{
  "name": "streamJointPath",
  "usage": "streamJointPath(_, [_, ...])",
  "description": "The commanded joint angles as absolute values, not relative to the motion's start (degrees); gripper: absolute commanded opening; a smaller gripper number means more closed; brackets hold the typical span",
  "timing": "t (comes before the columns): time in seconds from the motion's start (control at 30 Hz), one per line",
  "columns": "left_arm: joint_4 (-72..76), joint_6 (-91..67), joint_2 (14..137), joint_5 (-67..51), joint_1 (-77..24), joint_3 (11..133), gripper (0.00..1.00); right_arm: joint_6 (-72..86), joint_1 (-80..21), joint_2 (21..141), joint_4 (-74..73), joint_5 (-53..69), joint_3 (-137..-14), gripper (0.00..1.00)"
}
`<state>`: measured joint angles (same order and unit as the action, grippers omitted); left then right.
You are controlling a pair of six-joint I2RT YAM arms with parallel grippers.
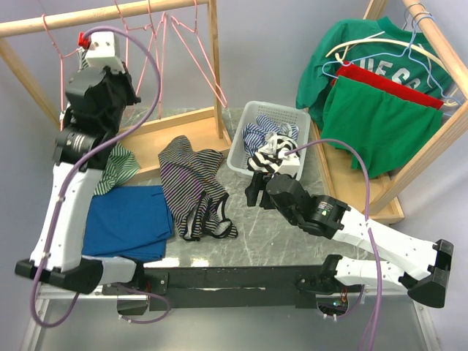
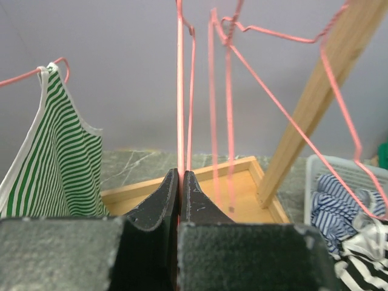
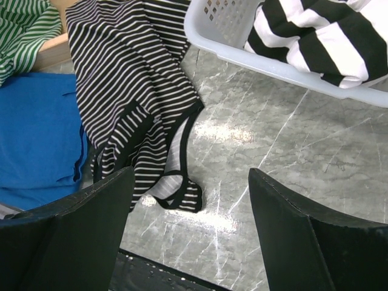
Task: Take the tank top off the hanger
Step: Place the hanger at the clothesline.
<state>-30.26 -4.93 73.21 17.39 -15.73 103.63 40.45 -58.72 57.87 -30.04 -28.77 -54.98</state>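
Observation:
A green-and-white striped tank top point(image 2: 57, 163) point(image 1: 117, 170) hangs by one strap from the end of a pink wire hanger point(image 2: 24, 76) at the left; its lower part shows under my left arm. My left gripper point(image 2: 180, 173) is raised by the wooden rail, shut on an upright pink hanger wire point(image 2: 180, 91). I cannot tell if that wire belongs to the hanger carrying the top. My right gripper point(image 3: 191, 173) is open and empty, well above the marble table point(image 3: 285, 157). It is just right of a black-and-white striped tank top point(image 3: 130, 91) lying crumpled there point(image 1: 191, 186).
Several empty pink hangers point(image 1: 190, 44) dangle from the wooden rack point(image 1: 110, 14). A blue garment point(image 1: 128, 219) lies at the near left. A white basket point(image 1: 241, 142) of striped clothes stands mid-table. A second rack at the right carries a green sweater point(image 1: 365, 58).

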Motion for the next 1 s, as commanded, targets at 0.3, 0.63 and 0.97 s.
streamJointPath(0.3, [-29.36,-6.77,72.07,16.00,-14.24,97.83,0.01,40.69,-58.80,57.48,-29.09,-28.30,-56.07,0.83])
streamJointPath(0.63, [-30.76,-8.70,70.67,14.06,-14.24,96.77,0.14,40.43,-58.80,60.55,-28.83,-25.93,-57.30,0.84])
streamJointPath(0.97, [-30.23,-8.79,67.68,15.55,-14.24,95.10,0.76,40.61,-58.80,61.61,-28.65,-24.52,-57.22,0.85])
